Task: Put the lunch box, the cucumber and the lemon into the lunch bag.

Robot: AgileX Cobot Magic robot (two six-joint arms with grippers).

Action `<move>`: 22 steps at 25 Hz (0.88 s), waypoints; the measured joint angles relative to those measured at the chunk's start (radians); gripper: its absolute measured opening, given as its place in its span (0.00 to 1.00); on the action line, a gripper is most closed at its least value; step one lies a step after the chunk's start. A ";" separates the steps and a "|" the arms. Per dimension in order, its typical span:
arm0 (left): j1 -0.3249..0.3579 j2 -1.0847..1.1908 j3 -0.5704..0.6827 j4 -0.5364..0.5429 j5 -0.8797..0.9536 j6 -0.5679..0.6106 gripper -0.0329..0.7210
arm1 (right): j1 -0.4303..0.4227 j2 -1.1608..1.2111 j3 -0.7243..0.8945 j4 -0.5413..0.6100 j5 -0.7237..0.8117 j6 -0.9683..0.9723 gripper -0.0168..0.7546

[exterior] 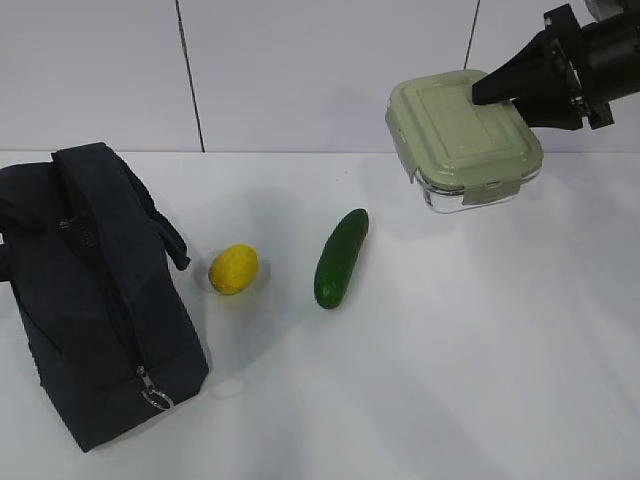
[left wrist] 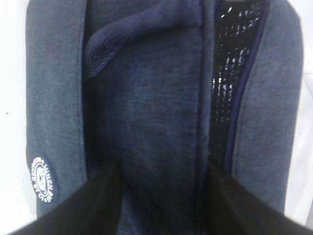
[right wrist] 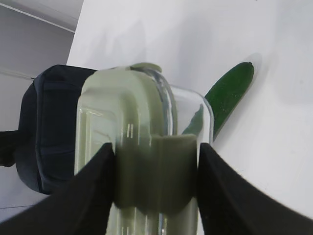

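**Lunch box held aloft as bag stands with its top parted**

Nearest the onlooker, the lunch bag (exterior: 95, 300) stands on the left of the white table (exterior: 450, 370), a boxy dark navy shape with its loop handles (exterior: 120, 190) draped over the rounded top and a metal ring pull (exterior: 156, 398) hanging at the low end of the zipper. The left wrist view looks straight onto the bag's fabric: the zipper line is parted along the right, showing a dark, glinting lining (left wrist: 230, 73), and a small round white logo (left wrist: 43, 179) sits on the side panel. The left gripper (left wrist: 164, 196) has its two dark fingers spread to either side of a fold of that fabric; whether they are pinching it cannot be told.

Just beyond the bag's right flank lies the lemon (exterior: 233, 269), bright yellow and apart from the fabric. Near it, to the right, the cucumber (exterior: 341, 258) lies at a slant on the tabletop, touching nothing.

Farthest back and high on the right, the right gripper (exterior: 487, 90) grasps the lunch box (exterior: 463, 142) clear of the table, tilted, its sage-green lid facing the room. The right wrist view shows the fingers (right wrist: 93, 196) clamped across the box at its lid clip (right wrist: 156, 176), with the bag and cucumber below it.
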 joint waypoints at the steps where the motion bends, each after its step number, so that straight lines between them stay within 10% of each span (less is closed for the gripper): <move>1: 0.000 0.009 0.000 -0.009 0.000 0.007 0.49 | 0.000 0.000 0.000 0.000 0.000 0.000 0.52; 8: 0.000 0.029 -0.006 -0.039 -0.006 0.116 0.09 | 0.000 0.000 0.000 0.000 0.000 0.002 0.52; 22: -0.041 0.029 -0.006 -0.086 0.027 0.312 0.05 | 0.074 -0.050 0.000 0.002 0.000 0.015 0.51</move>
